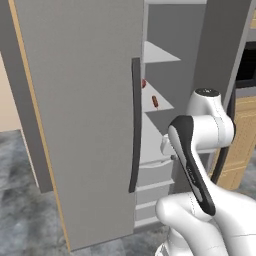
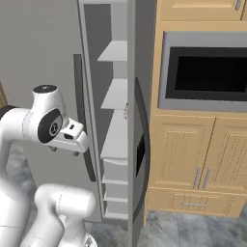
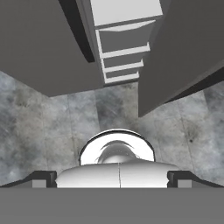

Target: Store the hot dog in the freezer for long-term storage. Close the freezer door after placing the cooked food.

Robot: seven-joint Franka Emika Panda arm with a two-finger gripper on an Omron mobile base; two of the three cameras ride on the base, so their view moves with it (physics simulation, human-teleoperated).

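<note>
The hot dog (image 1: pixel 155 102) is lying soft and light on a freezer (image 1: pixel 159 102) shelf, while the empty gripper (image 3: pixel 112 179) is standing wide apart.

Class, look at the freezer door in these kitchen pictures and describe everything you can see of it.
The freezer door is a tall, flat, grey panel, matt like brushed metal. A long dark vertical handle runs down its front beside a small dark square panel. It stands swung open, seen almost edge-on in the right base view, baring the freezer with pale shelves and drawers. Beyond it are the wooden cabinets. Nothing touches it.
</note>
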